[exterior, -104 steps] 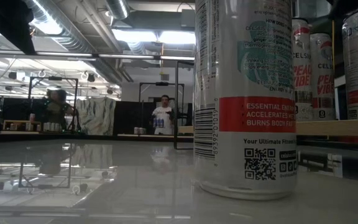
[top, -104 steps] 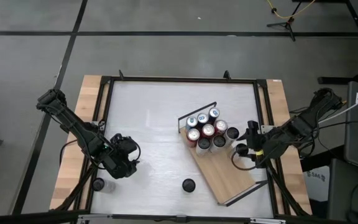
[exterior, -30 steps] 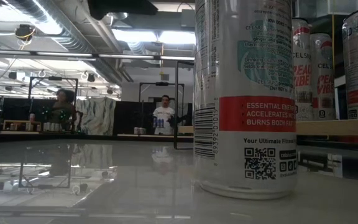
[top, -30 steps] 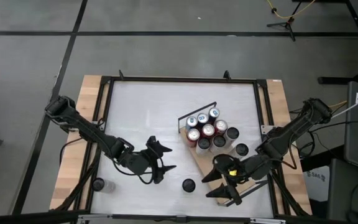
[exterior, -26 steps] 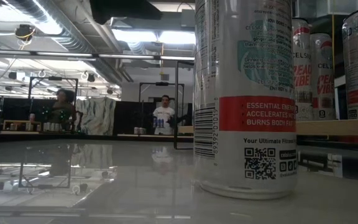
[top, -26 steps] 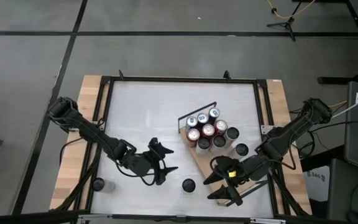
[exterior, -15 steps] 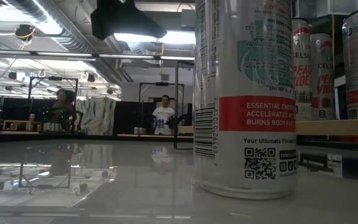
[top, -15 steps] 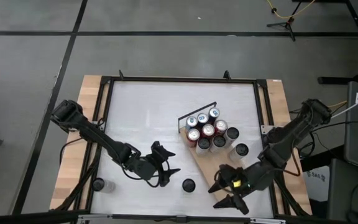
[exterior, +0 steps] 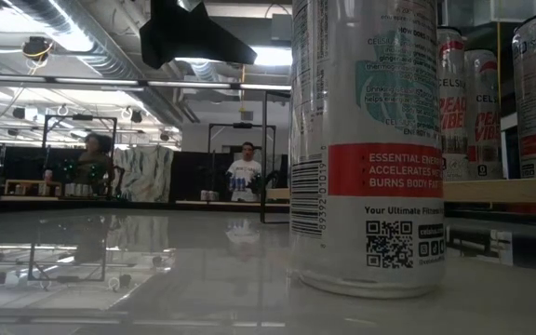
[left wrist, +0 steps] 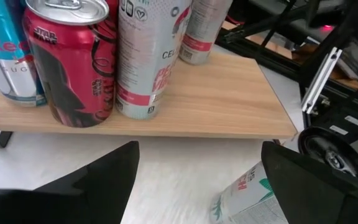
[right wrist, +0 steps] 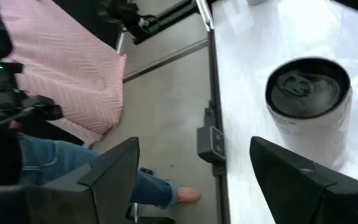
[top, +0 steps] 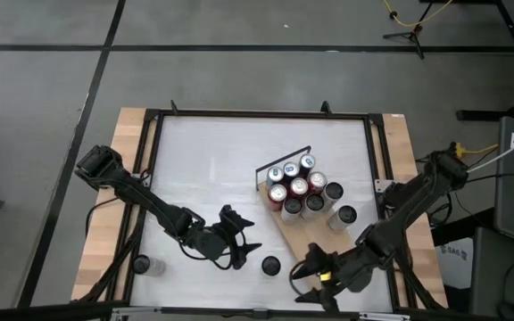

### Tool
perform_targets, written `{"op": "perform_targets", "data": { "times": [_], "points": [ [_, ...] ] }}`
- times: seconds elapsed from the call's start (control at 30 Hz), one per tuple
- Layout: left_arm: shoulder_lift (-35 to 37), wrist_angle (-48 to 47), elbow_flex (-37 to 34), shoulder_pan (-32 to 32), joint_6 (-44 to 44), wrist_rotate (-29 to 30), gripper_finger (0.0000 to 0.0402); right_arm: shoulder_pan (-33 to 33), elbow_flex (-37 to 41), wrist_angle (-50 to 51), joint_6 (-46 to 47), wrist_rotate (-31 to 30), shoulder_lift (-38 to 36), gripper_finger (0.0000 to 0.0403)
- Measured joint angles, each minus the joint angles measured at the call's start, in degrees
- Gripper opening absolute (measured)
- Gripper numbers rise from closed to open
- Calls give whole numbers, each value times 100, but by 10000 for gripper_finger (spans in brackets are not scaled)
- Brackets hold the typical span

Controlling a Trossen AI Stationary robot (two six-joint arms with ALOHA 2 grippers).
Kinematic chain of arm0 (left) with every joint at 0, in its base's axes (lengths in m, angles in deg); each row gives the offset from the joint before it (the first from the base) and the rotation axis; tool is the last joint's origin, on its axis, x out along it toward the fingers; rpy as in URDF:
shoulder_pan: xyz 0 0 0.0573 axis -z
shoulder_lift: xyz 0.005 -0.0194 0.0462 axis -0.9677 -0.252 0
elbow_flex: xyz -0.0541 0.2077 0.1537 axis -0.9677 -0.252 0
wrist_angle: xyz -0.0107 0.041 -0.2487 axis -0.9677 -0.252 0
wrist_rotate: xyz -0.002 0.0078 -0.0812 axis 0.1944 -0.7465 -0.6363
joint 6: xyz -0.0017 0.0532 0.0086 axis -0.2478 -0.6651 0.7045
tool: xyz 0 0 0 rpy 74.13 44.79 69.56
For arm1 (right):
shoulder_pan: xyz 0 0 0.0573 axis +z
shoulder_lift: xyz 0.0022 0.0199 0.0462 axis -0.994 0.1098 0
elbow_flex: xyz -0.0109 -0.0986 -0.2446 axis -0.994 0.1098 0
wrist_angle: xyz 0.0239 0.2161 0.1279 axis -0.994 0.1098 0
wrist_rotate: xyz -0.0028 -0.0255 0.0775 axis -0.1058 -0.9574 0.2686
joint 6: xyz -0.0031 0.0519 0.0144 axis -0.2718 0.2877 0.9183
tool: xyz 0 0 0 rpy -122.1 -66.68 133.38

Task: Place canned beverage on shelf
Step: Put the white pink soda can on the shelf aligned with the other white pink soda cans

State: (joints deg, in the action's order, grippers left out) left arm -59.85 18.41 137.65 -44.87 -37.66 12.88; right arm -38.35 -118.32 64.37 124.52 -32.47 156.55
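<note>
White glossy tabletop (top: 212, 169) inside a black metal frame, bare wood strips down both sides, grey floor around — high view. Light-wood shelf (top: 315, 245) laid diagonally right of centre, thin black wire rail at each short end. Cluster of upright cans (top: 299, 189) packed at its far end, round lids up; near half of the board bare. One loose can (top: 270, 266) upright on the tabletop near the front edge, just beside the shelf's long side; wide clear surface across the far-left part. Another can on the tabletop at front left. Left gripper (top: 246, 246) reached in from the left, fingers spread and empty, close beside the loose can, not touching. Right gripper (top: 309, 283) reached in from the right past the shelf's near end, fingers parted, grasping nothing.

Low view: tall white cylinder of the loose can (exterior: 368, 149) close up, red band, barcode and printed code, standing on reflective surface. Shelf edge (exterior: 505, 190) at right, carrying more cans. Dark arm part (exterior: 194, 35) overhead. Workshop beyond, two persons far off.

Left wrist view: pale wood board (left wrist: 185, 106), squared edge, black foot at one corner; red can (left wrist: 70, 62), blue-silver can (left wrist: 5, 56) and white-and-red can (left wrist: 151, 56) standing on it; loose can partly seen (left wrist: 247, 196); dark fingers (left wrist: 104, 180) apart.

Right wrist view: loose can's dark lid (right wrist: 308, 87) from above, on white surface beside the black frame edge; pink striped cloth (right wrist: 61, 68) and a jeans-clad leg beyond; fingers (right wrist: 114, 171) wide.
</note>
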Motion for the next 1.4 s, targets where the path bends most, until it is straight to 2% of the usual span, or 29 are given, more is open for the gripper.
{"op": "perform_targets", "data": {
  "times": [0.33,0.57,0.8,1.4],
  "points": [
    [0,-1,0,-3,20,3,332,0,0,7,-10,-188,402,296],
    [0,-6,0,-3,150,4,332,-49,0,133,-44,-466,432,296],
    [-2,-6,0,-3,150,4,332,-86,0,30,-48,-473,503,296],
    [-733,547,0,-3,163,-46,332,-92,0,-416,-44,-481,1147,296]
  ]
}}
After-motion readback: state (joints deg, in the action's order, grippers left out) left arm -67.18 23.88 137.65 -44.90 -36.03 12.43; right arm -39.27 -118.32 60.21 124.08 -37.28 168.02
